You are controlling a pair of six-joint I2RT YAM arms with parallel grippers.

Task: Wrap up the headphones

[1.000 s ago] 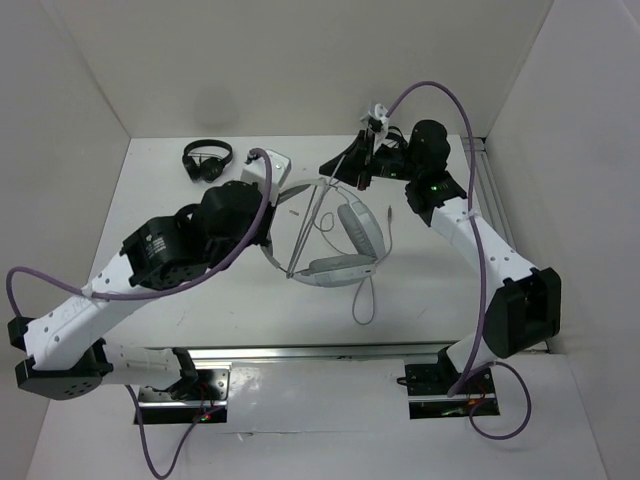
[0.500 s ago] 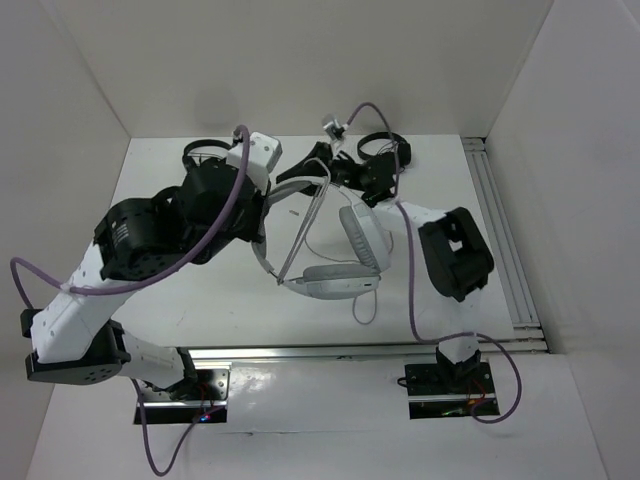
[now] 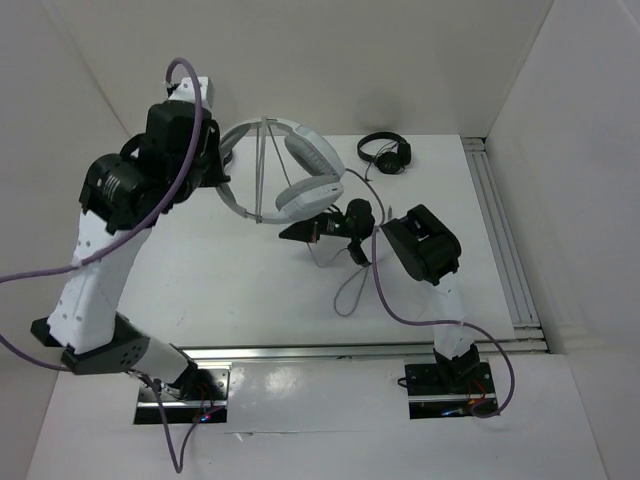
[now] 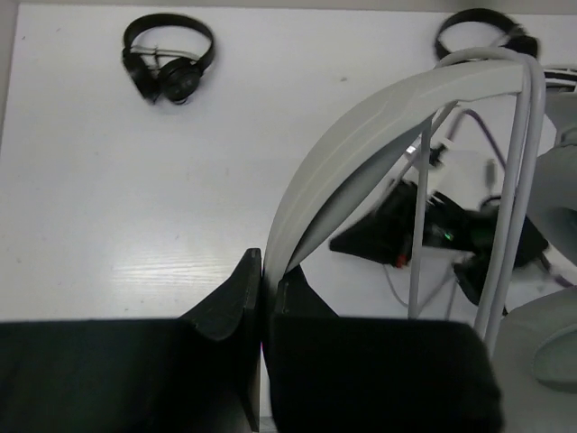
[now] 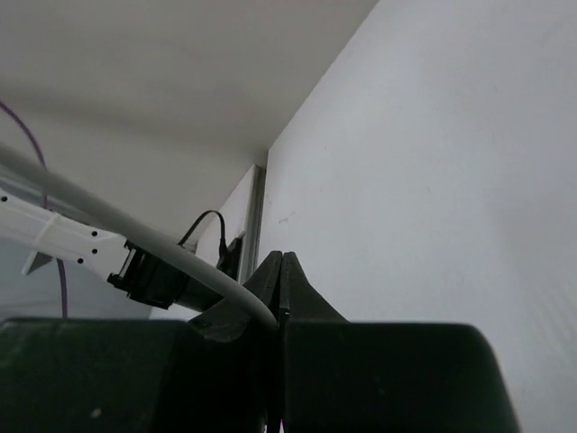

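My left gripper [image 4: 262, 271] clamps the headphones [image 4: 361, 153], right gripper [image 5: 278, 271] pinches the cable [image 5: 90, 212]. Pull too hard and it probably slips free.

**Top view:** high behind the arm bases, looking down over the whole table [image 3: 200, 290].

**Left wrist view:** raised, looking down past the left gripper [image 4: 267, 275]. The headband [image 4: 361, 153] is close up. It shares the tabletop, the far black headphones [image 4: 482, 32] and the right gripper [image 4: 341, 244] with the top view.

**Right wrist view:** low, close behind its own fingers, tilted, facing a corner between white surfaces.
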